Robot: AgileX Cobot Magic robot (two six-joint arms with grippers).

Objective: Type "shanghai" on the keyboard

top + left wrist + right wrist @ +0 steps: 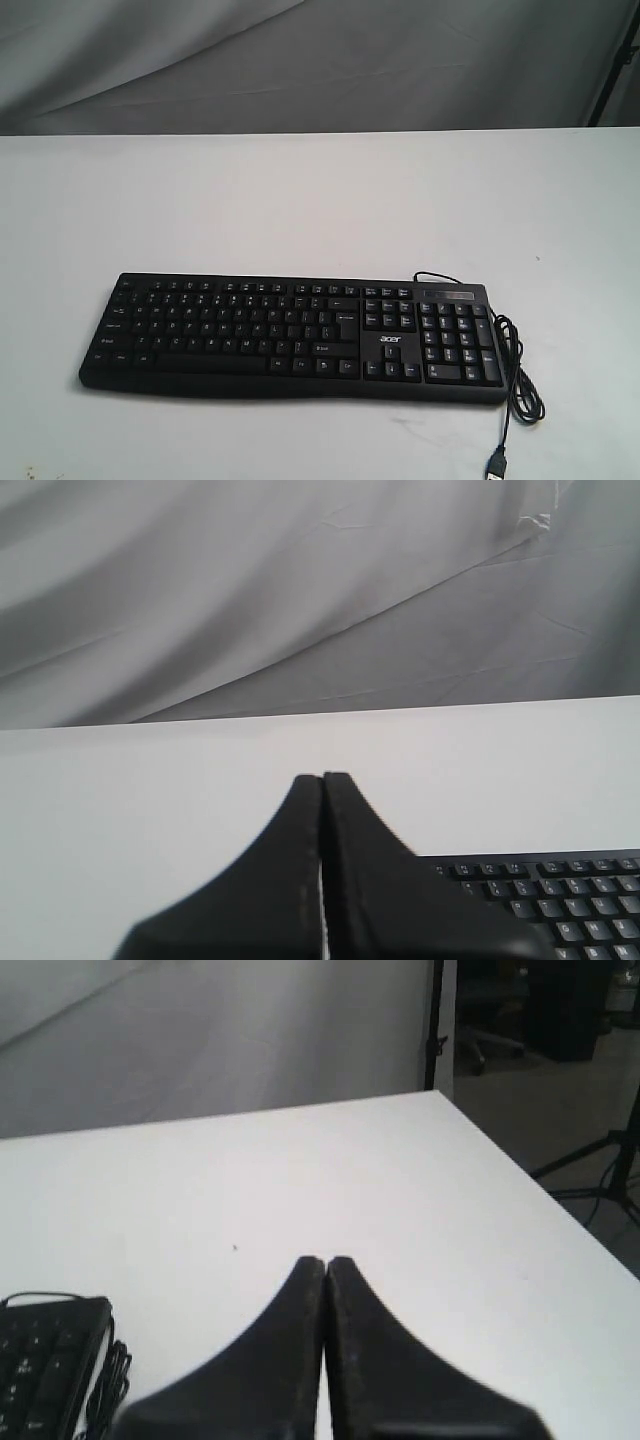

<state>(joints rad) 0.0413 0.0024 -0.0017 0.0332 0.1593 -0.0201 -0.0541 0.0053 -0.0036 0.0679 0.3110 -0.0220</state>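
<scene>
Keyboard (560, 890): in both wrist views we see only an edge-cut corner.
Key legends (230, 320): too small for us to read.

Open table (300, 200); cable (515, 372) right of keyboard (290, 335)

Exterior view faces the keyboard (290, 335) from above; both wrist views glimpse its ends.
</scene>
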